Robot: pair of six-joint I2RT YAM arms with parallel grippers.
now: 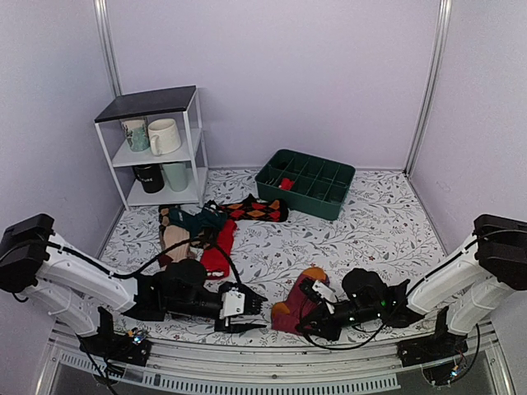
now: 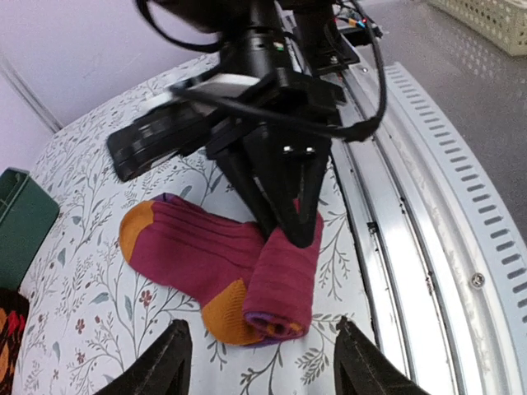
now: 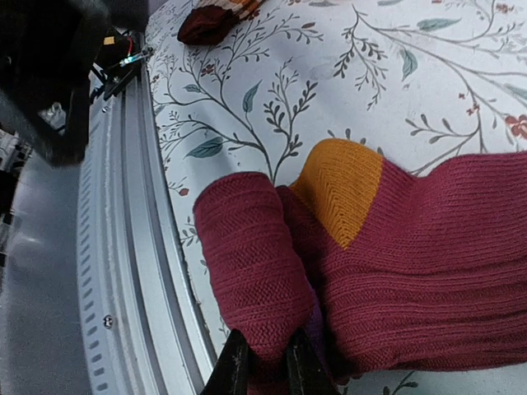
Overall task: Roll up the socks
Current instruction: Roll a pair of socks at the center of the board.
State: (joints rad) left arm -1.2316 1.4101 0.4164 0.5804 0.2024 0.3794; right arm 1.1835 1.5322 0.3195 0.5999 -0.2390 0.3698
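Your right gripper (image 3: 265,362) pinches the folded near end of the maroon sock (image 3: 428,271); your left gripper (image 1: 251,311) is spread, empty. It looks like soft, light, floppy knit, so grab the thick fold.

Maroon socks (image 2: 198,247), orange heel, one end folded over

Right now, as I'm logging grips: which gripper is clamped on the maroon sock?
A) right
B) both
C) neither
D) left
A: the right gripper is shut on the folded maroon sock, while the left gripper stands open, clear of it.
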